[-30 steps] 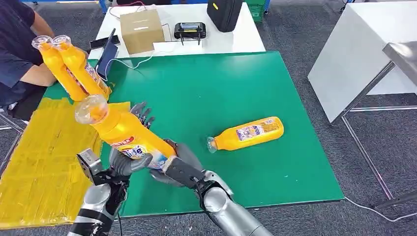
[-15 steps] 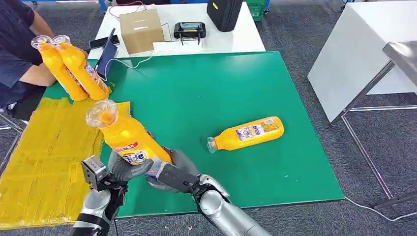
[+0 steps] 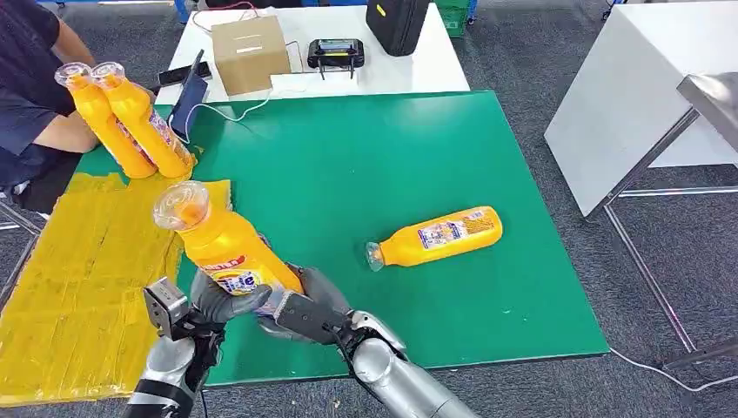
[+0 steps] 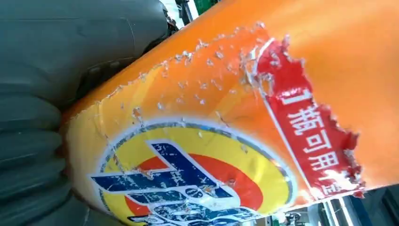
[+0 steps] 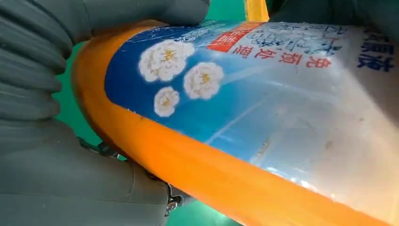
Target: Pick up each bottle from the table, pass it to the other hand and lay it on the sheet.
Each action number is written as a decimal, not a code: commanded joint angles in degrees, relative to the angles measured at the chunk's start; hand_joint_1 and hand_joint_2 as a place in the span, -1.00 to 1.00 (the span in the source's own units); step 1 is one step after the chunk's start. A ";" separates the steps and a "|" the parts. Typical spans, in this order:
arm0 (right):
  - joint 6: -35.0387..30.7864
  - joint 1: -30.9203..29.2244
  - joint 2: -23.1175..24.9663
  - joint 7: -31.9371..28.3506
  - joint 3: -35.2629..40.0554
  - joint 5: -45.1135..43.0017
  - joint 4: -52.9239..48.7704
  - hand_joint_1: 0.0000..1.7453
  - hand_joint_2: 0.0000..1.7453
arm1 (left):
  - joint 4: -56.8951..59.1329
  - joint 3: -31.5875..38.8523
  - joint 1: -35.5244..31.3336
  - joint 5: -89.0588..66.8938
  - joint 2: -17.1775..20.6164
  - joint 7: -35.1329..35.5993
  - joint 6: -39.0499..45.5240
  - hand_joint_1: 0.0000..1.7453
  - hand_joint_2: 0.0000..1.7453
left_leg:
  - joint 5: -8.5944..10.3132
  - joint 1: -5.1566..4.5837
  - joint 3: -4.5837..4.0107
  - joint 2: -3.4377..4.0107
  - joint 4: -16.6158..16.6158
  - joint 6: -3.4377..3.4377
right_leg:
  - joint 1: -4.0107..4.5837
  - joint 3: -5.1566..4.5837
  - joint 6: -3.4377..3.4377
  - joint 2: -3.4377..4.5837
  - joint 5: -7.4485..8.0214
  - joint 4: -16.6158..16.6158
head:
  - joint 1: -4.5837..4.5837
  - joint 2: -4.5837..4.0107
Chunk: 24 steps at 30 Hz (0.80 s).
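Note:
An orange bottle (image 3: 222, 248) with a clear cap stands tilted above the front left of the green mat (image 3: 365, 148), cap up and toward the left. My left hand (image 3: 219, 299) wraps its lower body from the left, and my right hand (image 3: 306, 306) grips its base from the right. Up close, the left hand (image 4: 42, 117) lies against the bottle's torn label (image 4: 226, 141), and the right hand (image 5: 47, 174) clasps the bottle (image 5: 263, 122) at its blue label. A second orange bottle (image 3: 439, 233) lies on the mat to the right. The yellow sheet (image 3: 70, 287) spreads at the left.
A person (image 3: 30, 96) sits at the far left, and two more orange bottles (image 3: 130, 117) stand upright at the sheet's far end. Behind the mat a white table (image 3: 435, 61) carries a cardboard box (image 3: 251, 52), a black device (image 3: 337, 50) and cables. A white bench (image 3: 644, 96) stands at the right.
The held bottle has swung more upright and shifted slightly right. My left hand's fingers, spread behind it a second ago, have closed round its lower body.

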 commanded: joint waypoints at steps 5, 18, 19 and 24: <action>-2.23 -8.25 -1.74 3.43 -4.87 -0.50 -1.82 -1.00 1.00 | -2.75 6.45 3.35 -10.70 8.37 -5.17 8.88 1.00 1.00 | -0.08 0.05 0.10 0.00 0.03 -0.03 | 0.00 0.09 -0.06 0.42 -0.02 0.03 | 0.02 0.00; -4.17 -13.62 1.56 2.86 -5.62 -3.10 1.23 -1.00 1.00 | -3.11 16.89 4.89 -15.16 11.29 -6.67 12.17 1.00 1.00 | 0.07 0.14 -0.04 -0.12 -0.01 -0.17 | 0.08 0.01 -0.08 0.19 -0.06 0.08 | 0.00 0.00; -4.29 -15.23 1.68 3.01 -6.09 -3.64 1.45 -1.00 1.00 | -2.42 18.88 4.32 -16.30 12.72 -6.67 14.47 1.00 1.00 | 0.00 0.17 0.03 -0.09 0.07 -0.18 | 0.09 0.06 -0.11 0.38 -0.09 0.14 | 0.04 0.00; -5.04 -16.07 0.04 4.25 -7.16 -5.13 -2.24 -1.00 1.00 | 1.75 23.11 2.22 -29.45 13.78 -6.67 29.74 1.00 1.00 | 0.13 0.12 -0.13 -0.20 -0.02 -0.22 | 0.08 -0.10 -0.11 0.06 -0.03 0.11 | 0.02 0.00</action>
